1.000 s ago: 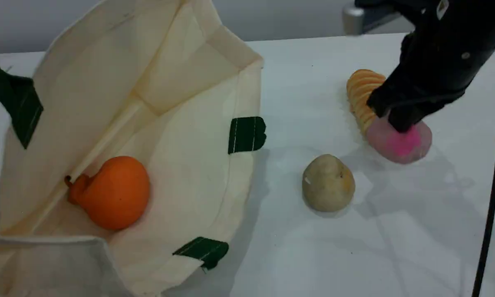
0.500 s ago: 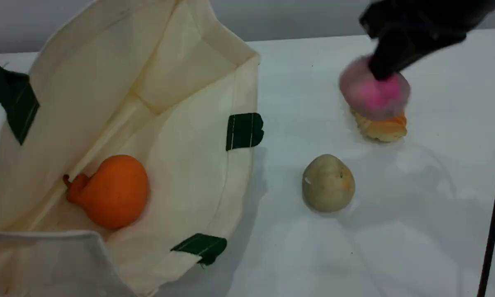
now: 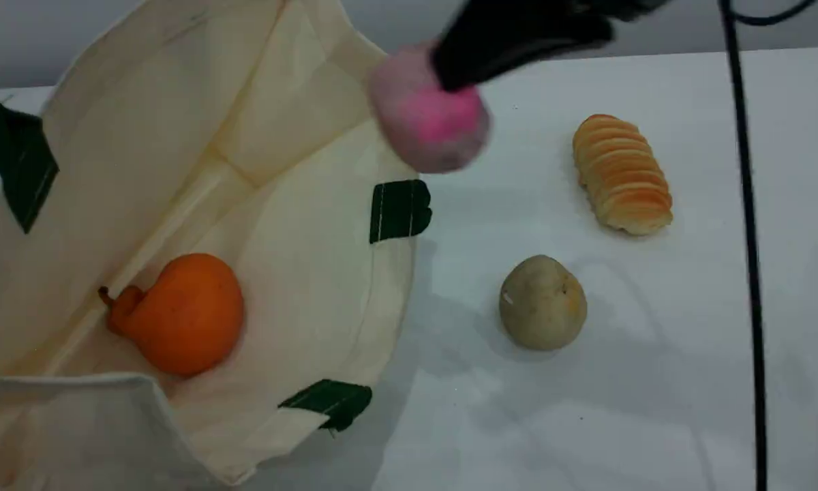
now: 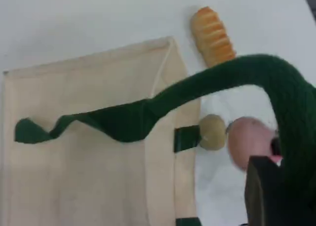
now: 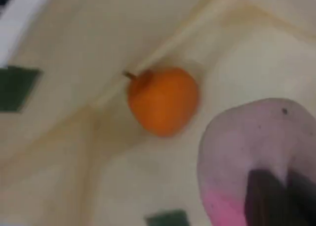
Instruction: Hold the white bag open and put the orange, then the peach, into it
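The white bag (image 3: 300, 273) lies wide open on the left, its green handle (image 4: 148, 114) lifted by my left gripper (image 4: 276, 186), which is shut on the strap. The orange (image 3: 177, 317) rests inside on the bag's floor, also seen as the orange (image 5: 163, 100) from the right wrist. My right gripper (image 3: 453, 71) is shut on the peach (image 3: 429, 126), a dusty-pink fruit with a magenta patch, held in the air over the bag's right rim. The peach (image 5: 261, 147) fills the lower right of the right wrist view, above the bag's inside.
A ridged golden bread roll (image 3: 620, 174) lies at the back right. A tan pear-shaped fruit (image 3: 542, 302) sits just right of the bag. A black cable (image 3: 746, 225) hangs down the right side.
My right gripper lifted the peach off the table beside the bread roll and carried it left, up to the bag's right rim. The bag's mouth shifted slightly; the orange stayed inside.
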`<state>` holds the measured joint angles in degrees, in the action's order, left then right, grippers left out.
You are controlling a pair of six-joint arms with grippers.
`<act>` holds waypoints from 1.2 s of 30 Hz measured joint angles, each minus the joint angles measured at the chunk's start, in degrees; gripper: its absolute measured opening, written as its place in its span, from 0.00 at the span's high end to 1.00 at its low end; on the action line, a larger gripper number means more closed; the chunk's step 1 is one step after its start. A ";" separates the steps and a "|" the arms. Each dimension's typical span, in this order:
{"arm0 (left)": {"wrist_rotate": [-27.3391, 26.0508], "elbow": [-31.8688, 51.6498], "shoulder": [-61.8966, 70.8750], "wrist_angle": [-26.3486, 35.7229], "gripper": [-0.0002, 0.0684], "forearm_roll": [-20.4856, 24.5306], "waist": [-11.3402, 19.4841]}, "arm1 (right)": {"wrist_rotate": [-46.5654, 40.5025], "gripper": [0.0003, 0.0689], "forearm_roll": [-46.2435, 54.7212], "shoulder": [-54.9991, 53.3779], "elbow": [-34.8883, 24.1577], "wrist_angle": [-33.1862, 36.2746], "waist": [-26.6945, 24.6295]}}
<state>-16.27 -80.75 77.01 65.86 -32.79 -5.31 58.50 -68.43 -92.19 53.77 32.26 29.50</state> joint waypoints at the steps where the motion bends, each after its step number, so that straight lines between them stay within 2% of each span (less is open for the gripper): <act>1: -0.15 0.00 0.00 0.00 0.91 -0.35 0.00 | 0.63 0.97 -1.52 -0.24 0.00 -0.80 1.28; 9: -1.48 0.00 -0.05 0.05 0.91 -4.36 0.00 | 2.09 0.97 -4.98 -8.12 4.73 -3.70 10.14; 18: -1.48 0.00 -0.05 1.45 0.91 -5.06 0.00 | 2.09 0.97 -4.98 -20.83 15.57 -5.23 12.33; 24: -1.48 0.00 -0.05 1.90 0.91 -5.01 0.00 | 4.55 0.94 -4.92 -26.09 20.09 -5.15 13.53; 28: -1.48 0.00 -0.05 2.01 0.91 -4.88 0.00 | 5.59 0.80 -4.92 -26.18 20.55 -6.22 15.49; 33: -2.00 0.00 -0.05 1.95 0.91 -4.65 0.00 | 6.72 0.48 -4.74 -26.13 20.55 -5.93 16.09; 36: -2.78 0.00 -0.05 1.95 0.91 -4.65 0.00 | 6.67 0.33 -4.02 -26.01 20.55 -1.75 15.09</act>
<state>-19.06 -80.75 76.96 67.81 -37.44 -5.31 65.17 -72.45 -118.20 74.32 30.51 44.59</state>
